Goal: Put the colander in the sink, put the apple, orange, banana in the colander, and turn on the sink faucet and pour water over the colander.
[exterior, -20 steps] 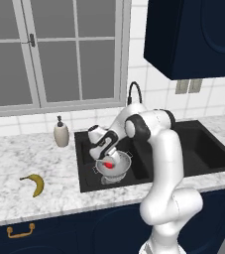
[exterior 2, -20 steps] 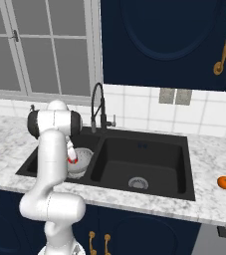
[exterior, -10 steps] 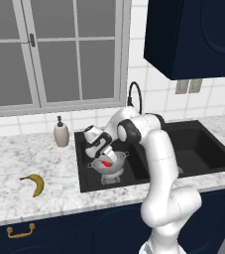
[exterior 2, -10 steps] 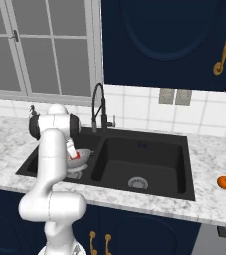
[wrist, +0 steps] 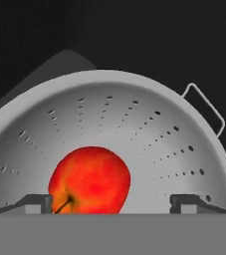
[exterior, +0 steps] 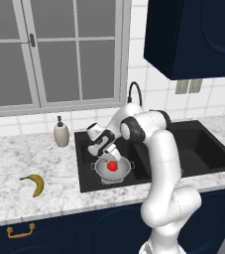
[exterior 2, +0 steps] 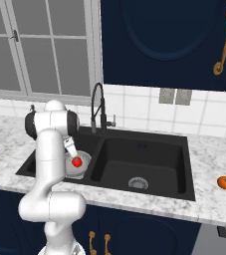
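the apple [wrist: 89, 179] lies in the colander [wrist: 149, 134], near the middle of its bowl, in the left basin of the sink [exterior: 208, 149]. the gripper [wrist: 112, 201] hangs just over it, jaws spread wide, nothing held. risk: lifting off crooked, a fingertip [wrist: 35, 201] could nudge the apple or tip the colander. the arm folds down, wrist pointing into the bowl.

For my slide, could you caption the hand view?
Open gripper above the apple resting in the colander.
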